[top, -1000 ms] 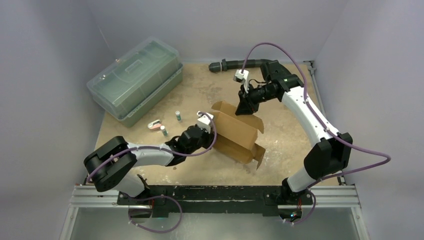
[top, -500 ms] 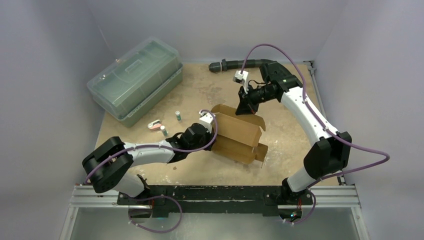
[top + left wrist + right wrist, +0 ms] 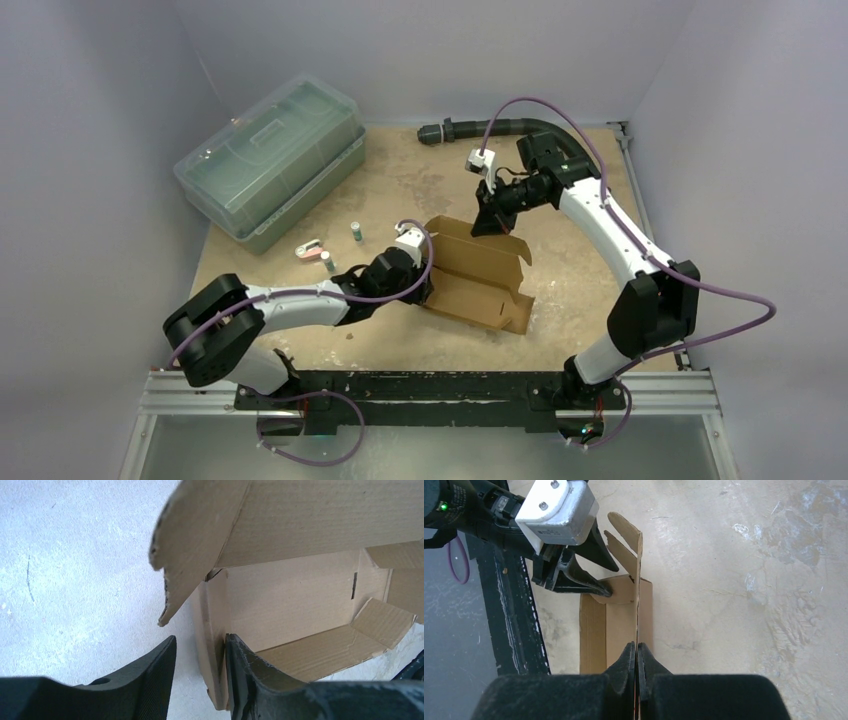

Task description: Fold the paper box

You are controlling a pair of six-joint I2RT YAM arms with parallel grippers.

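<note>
The brown paper box (image 3: 480, 278) lies in the middle of the table, open side up, with flaps sticking out. My left gripper (image 3: 424, 287) is at its left end. In the left wrist view its jaws (image 3: 201, 640) stand open astride the box's end wall (image 3: 212, 645). The inner finger (image 3: 245, 665) touches the wall and the outer finger stays apart from it. My right gripper (image 3: 489, 226) reaches down from the back and is shut on the thin upright edge of the box's far wall (image 3: 638, 605), seen between its fingertips (image 3: 636, 647).
A large clear greenish lidded bin (image 3: 270, 160) stands at the back left. Two small bottles (image 3: 355, 232) (image 3: 327, 262) and a pink item (image 3: 308, 250) lie left of the box. A black pipe (image 3: 470, 128) runs along the back edge.
The box has dropped from a tilted stand to lie lower on the table. My right gripper has shut on its far wall. My left gripper has opened off the end wall.
</note>
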